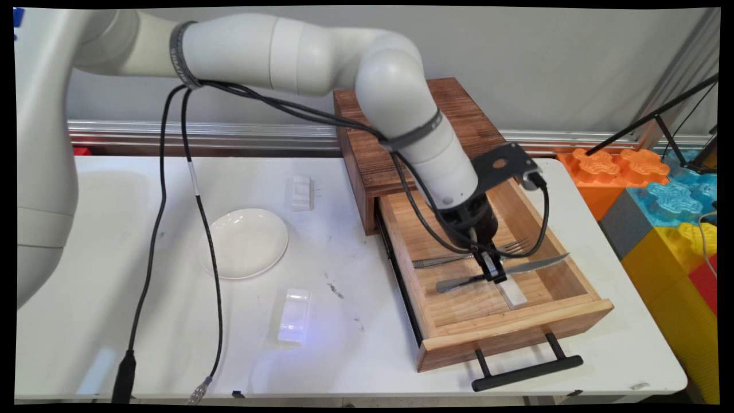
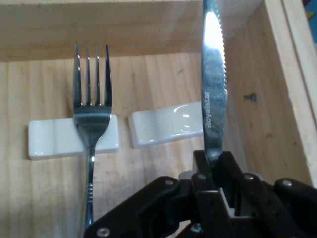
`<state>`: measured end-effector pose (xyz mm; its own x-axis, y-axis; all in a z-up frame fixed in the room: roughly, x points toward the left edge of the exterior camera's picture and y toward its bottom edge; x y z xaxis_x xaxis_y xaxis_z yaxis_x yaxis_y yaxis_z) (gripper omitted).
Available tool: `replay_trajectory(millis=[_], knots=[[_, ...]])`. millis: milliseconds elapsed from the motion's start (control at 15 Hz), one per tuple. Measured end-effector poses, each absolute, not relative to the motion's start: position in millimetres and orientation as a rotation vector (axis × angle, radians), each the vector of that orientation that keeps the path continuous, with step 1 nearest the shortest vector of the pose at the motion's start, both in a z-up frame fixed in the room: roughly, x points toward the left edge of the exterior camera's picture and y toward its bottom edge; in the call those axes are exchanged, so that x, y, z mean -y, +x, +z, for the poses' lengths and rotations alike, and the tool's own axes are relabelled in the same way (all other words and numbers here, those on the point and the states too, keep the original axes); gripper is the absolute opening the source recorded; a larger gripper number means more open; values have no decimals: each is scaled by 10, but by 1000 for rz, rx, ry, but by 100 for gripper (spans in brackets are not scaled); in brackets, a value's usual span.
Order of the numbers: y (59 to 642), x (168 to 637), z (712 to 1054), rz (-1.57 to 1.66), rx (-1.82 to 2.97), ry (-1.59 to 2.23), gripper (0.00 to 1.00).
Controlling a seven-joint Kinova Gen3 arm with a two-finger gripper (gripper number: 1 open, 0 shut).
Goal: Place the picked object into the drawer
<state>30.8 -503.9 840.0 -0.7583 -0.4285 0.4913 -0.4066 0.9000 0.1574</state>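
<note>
My gripper (image 1: 494, 274) is down inside the open wooden drawer (image 1: 459, 332) and shut on a steel table knife (image 1: 536, 264). In the hand view the knife blade (image 2: 213, 74) stands on edge between the fingers of the gripper (image 2: 218, 171) and points toward the drawer's far wall. A fork (image 2: 91, 114) lies on the drawer floor to the left of the knife, its neck on a white cutlery rest (image 2: 52, 141). A second white rest (image 2: 166, 124) lies beside the first, under the blade. In the main view the fork (image 1: 459, 258) lies just behind the gripper.
The drawer is pulled out of a dark wooden cabinet (image 1: 395, 143), and its black handle (image 1: 524, 370) reaches toward the table's near edge. A white plate (image 1: 243, 241), a small white rest (image 1: 301, 192) and a clear block (image 1: 294, 315) lie on the table's left. Coloured foam blocks (image 1: 665, 201) stand at the right.
</note>
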Motion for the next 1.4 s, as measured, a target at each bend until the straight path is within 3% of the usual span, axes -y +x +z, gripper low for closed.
replay_trajectory(millis=[1000,1067,1400], knots=[[210,5074,7963,-52,2537,652,0],[211,5072,7957,-55,2538,655,100],[243,5054,7955,-72,2545,663,100]])
